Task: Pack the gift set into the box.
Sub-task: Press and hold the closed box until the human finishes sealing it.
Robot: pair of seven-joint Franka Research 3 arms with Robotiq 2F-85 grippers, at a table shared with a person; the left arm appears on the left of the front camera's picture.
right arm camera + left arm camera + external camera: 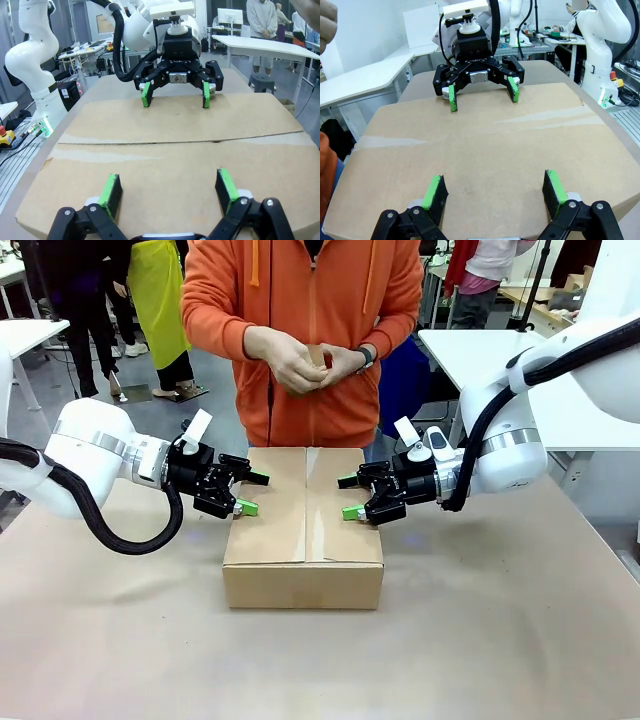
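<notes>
Tabletop (120,640) tan, lab benches behind. Box (304,530) at centre, flaps shut, between left end effector (250,492) and right end effector (348,496), both open-jawed, empty, hovering over its top edges.

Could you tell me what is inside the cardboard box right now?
The contents cannot be seen: the box has its top flaps folded shut. Both open grippers, left and right, are over the flaps, holding nothing.
</notes>
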